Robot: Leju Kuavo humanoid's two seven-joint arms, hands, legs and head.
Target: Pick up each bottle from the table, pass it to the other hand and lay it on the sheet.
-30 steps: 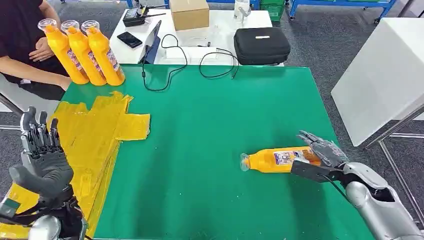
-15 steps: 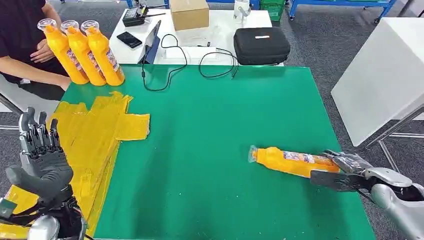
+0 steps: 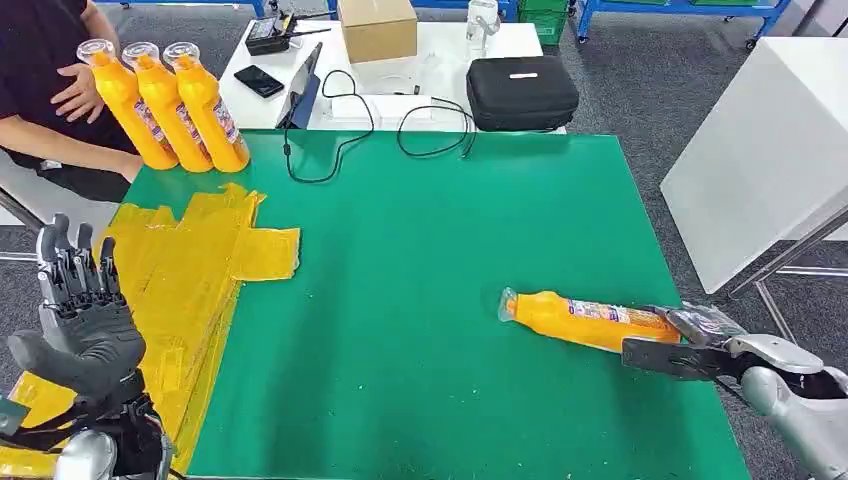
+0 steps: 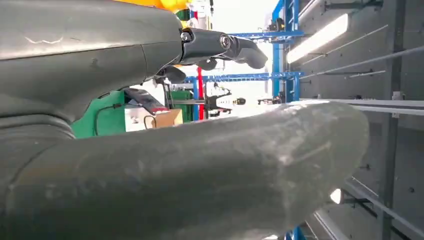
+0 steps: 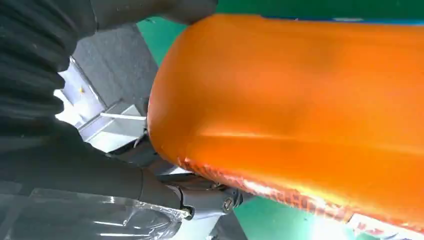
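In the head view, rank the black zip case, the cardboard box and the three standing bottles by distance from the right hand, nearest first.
From the right hand, gripping the lying bottle at the near right:
1. Black zip case, far side, right of centre.
2. Cardboard box, far edge, centre.
3. Three standing bottles, far left corner.

Bare green worktop lies open between the yellow sheet and the lying bottle; three upright bottles and cables crowd the far edge.
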